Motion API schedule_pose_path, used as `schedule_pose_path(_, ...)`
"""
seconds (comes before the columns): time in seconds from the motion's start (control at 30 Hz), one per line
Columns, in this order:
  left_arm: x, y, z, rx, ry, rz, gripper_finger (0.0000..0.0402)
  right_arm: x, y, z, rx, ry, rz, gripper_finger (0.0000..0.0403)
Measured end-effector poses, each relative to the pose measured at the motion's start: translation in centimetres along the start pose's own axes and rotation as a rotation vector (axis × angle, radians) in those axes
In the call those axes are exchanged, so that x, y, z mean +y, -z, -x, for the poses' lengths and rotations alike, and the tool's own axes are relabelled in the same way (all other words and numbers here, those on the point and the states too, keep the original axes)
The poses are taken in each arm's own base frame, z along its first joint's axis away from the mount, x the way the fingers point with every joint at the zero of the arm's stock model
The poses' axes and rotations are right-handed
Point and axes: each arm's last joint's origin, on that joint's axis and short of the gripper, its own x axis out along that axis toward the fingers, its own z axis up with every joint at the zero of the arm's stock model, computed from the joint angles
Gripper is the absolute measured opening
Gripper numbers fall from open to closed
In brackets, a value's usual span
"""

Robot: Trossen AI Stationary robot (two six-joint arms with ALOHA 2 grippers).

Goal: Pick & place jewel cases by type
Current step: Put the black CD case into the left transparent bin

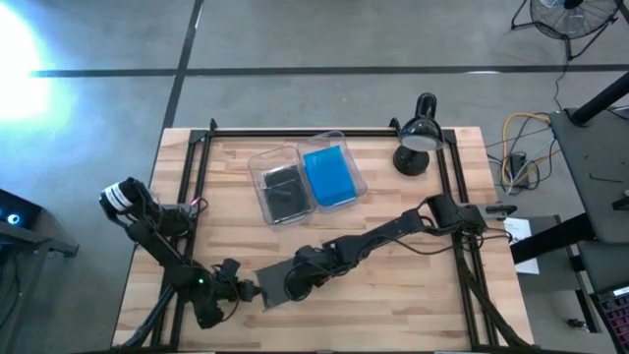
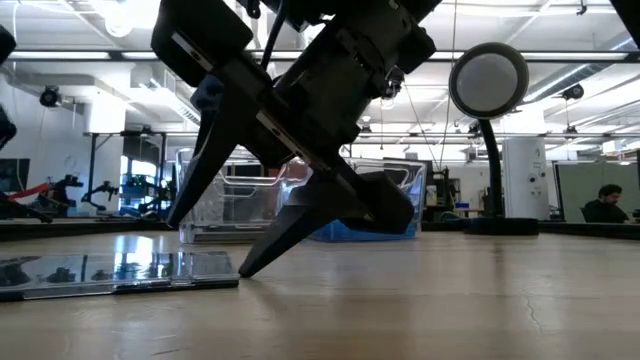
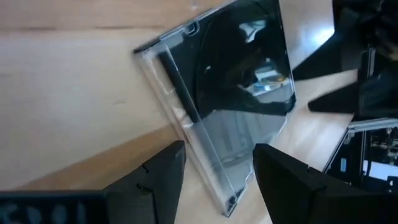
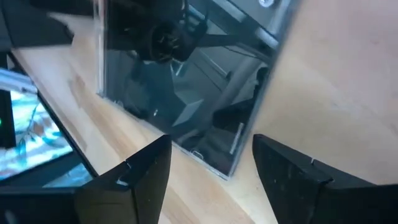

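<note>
**Both grippers low over one smoky case at the desk's near edge**

Nearest the low camera: a thin, flat, smoky-grey square plastic jewel case (image 2: pixel 120 272), lying flat on the pale wooden butcher-block desk (image 1: pixel 413 295) near its front edge, mirror-like on top. Seen again from above as a dark square (image 1: pixel 269 283) between the two grippers.

Right gripper (image 1: pixel 291 285) reached diagonally across the desk from the right rear, arm stretched long and low, dark fingertips (image 2: pixel 255 262) angled down to the wood just beside the case. Jaws released, spread wide, one case edge (image 4: pixel 186 118) between and ahead of them; no grip on it.

Left gripper (image 1: pixel 239 291) brought in from the front left, elbow folded, pointing toward the same case from the opposite side. Jaws likewise parted, the case's clear hinged spine (image 3: pixel 211 137) running into the gap between them; contact not clear.

Farther back, mid-desk: two clear rectangular plastic trays side by side, one (image 1: pixel 257 169) holding dark grey cases (image 1: pixel 286 192), the other (image 1: pixel 357 169) holding bright translucent blue cases (image 1: pixel 329 175). Black gooseneck desk lamp (image 1: pixel 417 146) at the right rear corner.

Beyond the desk: grey concrete floor, a standing fan (image 1: pixel 568 18), cables, ceiling strip lights, a seated person (image 2: pixel 605 203) far off at right.
</note>
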Motion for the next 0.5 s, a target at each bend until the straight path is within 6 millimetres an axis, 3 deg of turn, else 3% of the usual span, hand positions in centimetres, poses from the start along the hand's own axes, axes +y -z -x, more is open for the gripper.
schedule_pose_path(0.2,0.0,-0.3,-0.6,-0.042,0.005,0.012,0.0176,0.1,0.4,-0.1,0.056,-0.018,0.048,0.0224)
schedule_pose_path(0.37,-1.3,-0.8,0.1,-0.169,0.133,-0.085,0.0176,0.1,0.9,-0.2,0.092,-0.022,0.111,0.0224)
schedule_pose_path(0.5,-2.7,-0.5,0.7,-0.164,0.226,-0.104,0.0176,0.2,1.8,-0.3,0.135,-0.027,0.212,0.0224)
